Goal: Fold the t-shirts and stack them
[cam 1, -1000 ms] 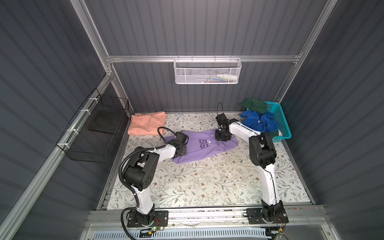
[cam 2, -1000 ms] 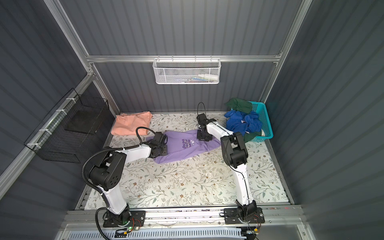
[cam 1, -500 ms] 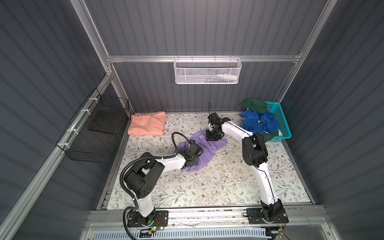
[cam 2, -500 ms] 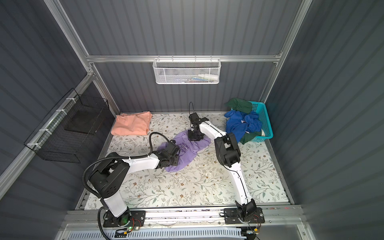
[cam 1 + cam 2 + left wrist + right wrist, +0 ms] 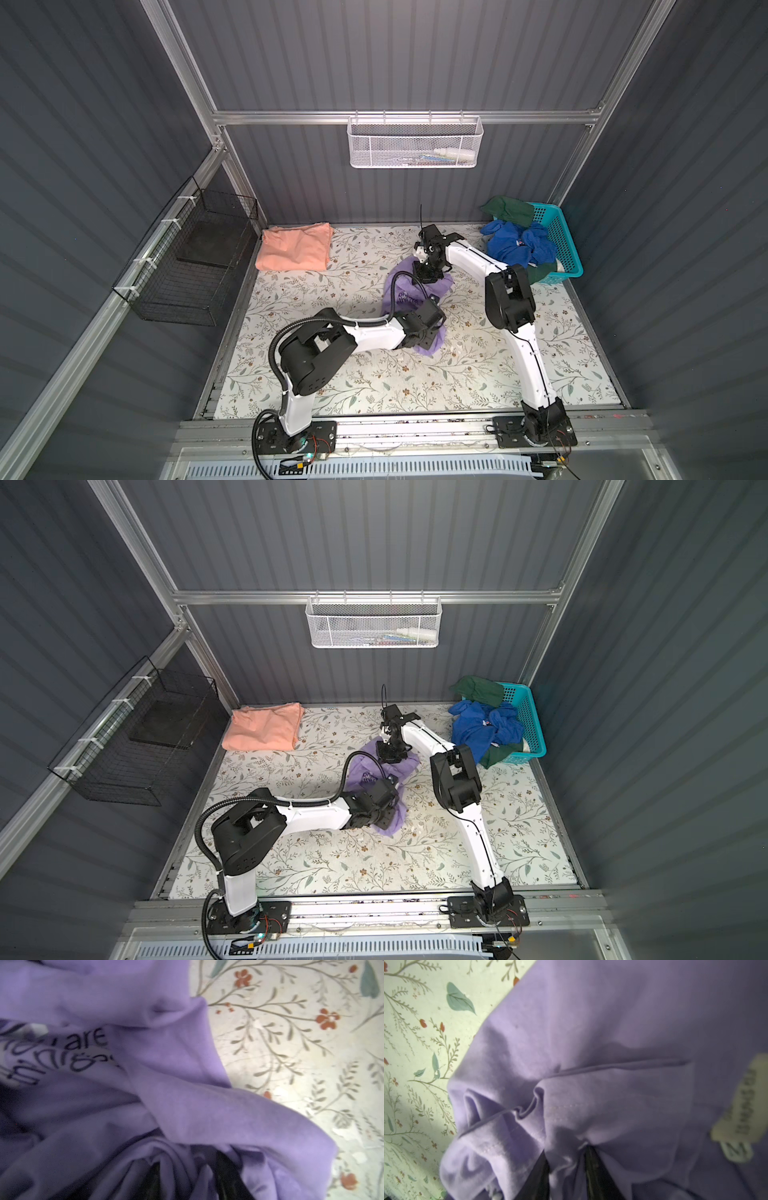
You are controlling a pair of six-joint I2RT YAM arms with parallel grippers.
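The lavender t-shirt (image 5: 400,291) (image 5: 365,773) lies bunched in the middle of the floral table, dark lettering showing in both top views. My left gripper (image 5: 429,337) (image 5: 384,814) sits at its near end. In the left wrist view that gripper (image 5: 187,1174) is shut on gathered purple folds, the lettering (image 5: 83,1043) beside it. My right gripper (image 5: 430,274) (image 5: 390,752) is at the far end; in the right wrist view it (image 5: 566,1169) is shut on a hemmed edge, near a white label (image 5: 743,1105). The salmon t-shirt (image 5: 295,248) (image 5: 266,728) rests folded at the back left.
A turquoise basket (image 5: 562,245) (image 5: 527,721) at the back right holds blue and green clothes, some spilling over its rim. A black wire basket (image 5: 187,266) hangs on the left wall. A white mesh basket (image 5: 415,141) hangs on the back wall.
The left gripper has swung right and toward the front with the shirt's edge; the right gripper has shifted left. The lavender t-shirt went from spread out to a narrow bunch between them.
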